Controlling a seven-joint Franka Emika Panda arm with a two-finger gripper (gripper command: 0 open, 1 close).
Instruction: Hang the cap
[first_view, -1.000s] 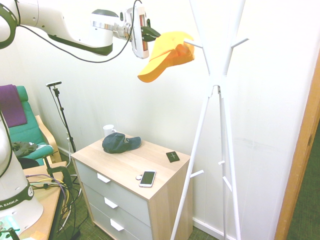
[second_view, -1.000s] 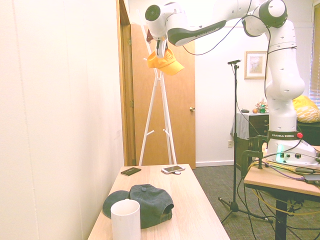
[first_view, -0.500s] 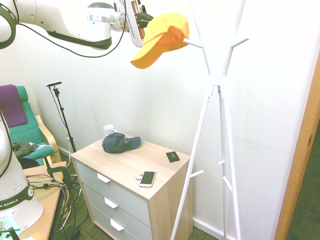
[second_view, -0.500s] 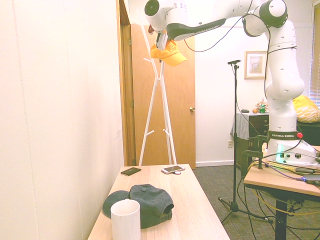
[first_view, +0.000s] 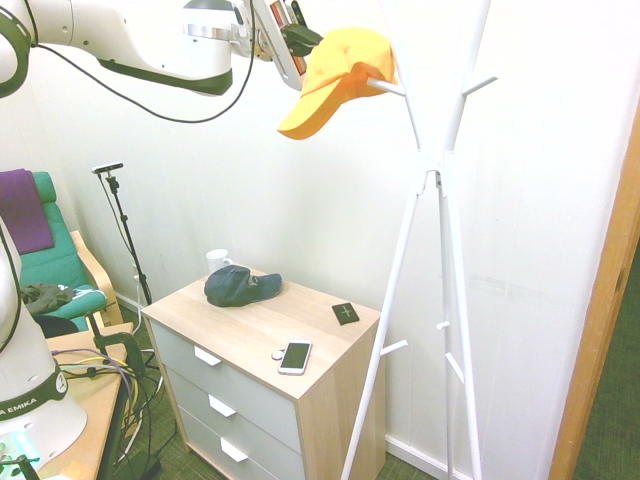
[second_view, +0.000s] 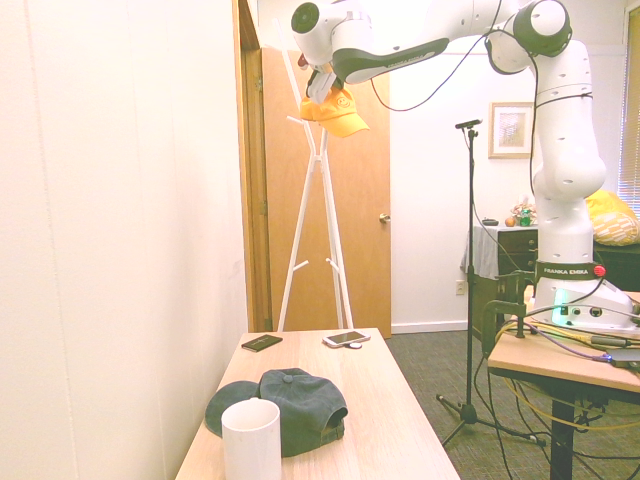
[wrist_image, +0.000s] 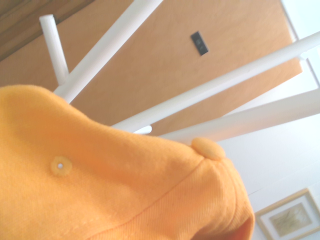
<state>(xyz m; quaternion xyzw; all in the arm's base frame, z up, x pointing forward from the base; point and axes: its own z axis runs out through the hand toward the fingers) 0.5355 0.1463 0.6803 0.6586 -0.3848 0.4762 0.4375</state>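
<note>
**Cap at the peg, grip not yet let go**

Reading the first exterior view from the left: your gripper (first_view: 297, 40) is clamped shut on the back edge of the cap (first_view: 335, 78), holding it high in the air. Over the last second it dipped away and came back toward the coat stand (first_view: 430, 160), and the cap's crown now sits against the short upper peg (first_view: 385, 88), a little higher than it was. Judging from that, the hang looks nearly made, but you cannot tell from these views whether the peg is truly inside the crown, so check before you let go.

The cap is soft orange-yellow fabric with a stiff curved brim drooping downward and a button on top. The stand is smooth white tubing, thin legs crossing at a waist. Below, a dark navy cap (first_view: 240, 285) lies slumped on the pale wood dresser (first_view: 310, 400).
</note>
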